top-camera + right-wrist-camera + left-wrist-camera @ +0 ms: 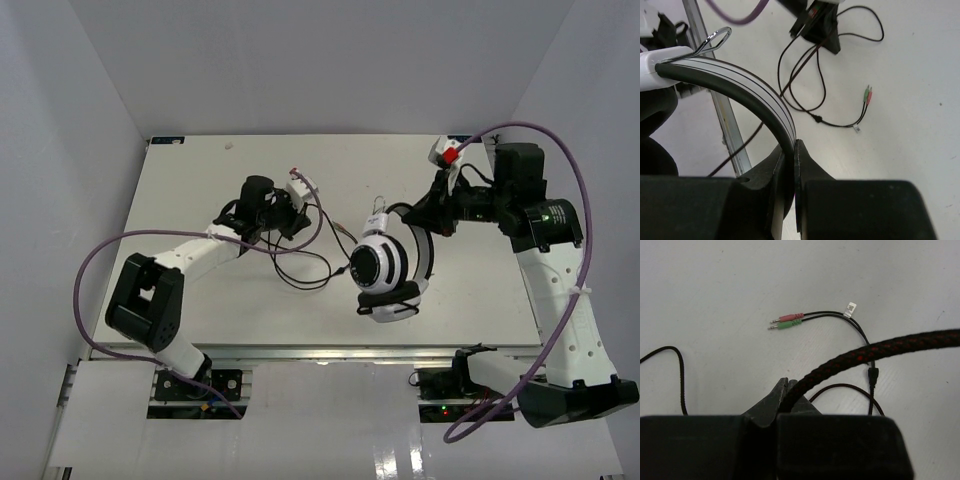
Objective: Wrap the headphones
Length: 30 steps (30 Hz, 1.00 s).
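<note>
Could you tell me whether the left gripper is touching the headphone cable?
Touching: in the left wrist view, the left gripper pinches the braided cable.

Illegible print on headphones (pixel 385 265) tag (pixel 851 308)

White cable tag (pixel 851 308), print unreadable

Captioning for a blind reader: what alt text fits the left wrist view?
Dark jaws at the bottom are shut on a black-and-red braided cable running off to the right. Beyond, a pink plug and a green plug on thin black wires lie side by side on the white table.
</note>
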### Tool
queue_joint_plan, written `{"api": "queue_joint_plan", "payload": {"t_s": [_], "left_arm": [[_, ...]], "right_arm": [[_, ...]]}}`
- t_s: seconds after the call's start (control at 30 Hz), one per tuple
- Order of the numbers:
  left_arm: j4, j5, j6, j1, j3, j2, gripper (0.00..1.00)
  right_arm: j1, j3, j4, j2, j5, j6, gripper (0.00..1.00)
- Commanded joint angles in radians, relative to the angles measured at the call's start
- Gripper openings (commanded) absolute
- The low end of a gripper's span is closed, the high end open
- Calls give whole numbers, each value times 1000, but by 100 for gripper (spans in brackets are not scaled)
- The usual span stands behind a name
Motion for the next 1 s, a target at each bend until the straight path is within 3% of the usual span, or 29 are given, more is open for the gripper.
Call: {"api": "queue_joint_plan", "payload": {"t_s": [0.0, 0.2, 0.43, 0.77, 0.97], "left_arm": [[-186, -5, 25, 27, 162, 25, 0], [-295, 19, 5, 69, 292, 7, 0], [-411, 147, -119, 64, 468, 42, 0], [-527, 226, -221, -4, 514, -42, 0], [-545, 245, -294, -25, 521, -95, 0]], "right_arm": [[87, -71, -46, -74, 177, -135, 8], [192, -257, 34, -140, 461, -218, 8], [411, -408, 195, -134, 737, -153, 8], [470, -399, 364, 17, 1128, -54, 8], [470, -344, 375, 92, 1158, -31, 8]]}}
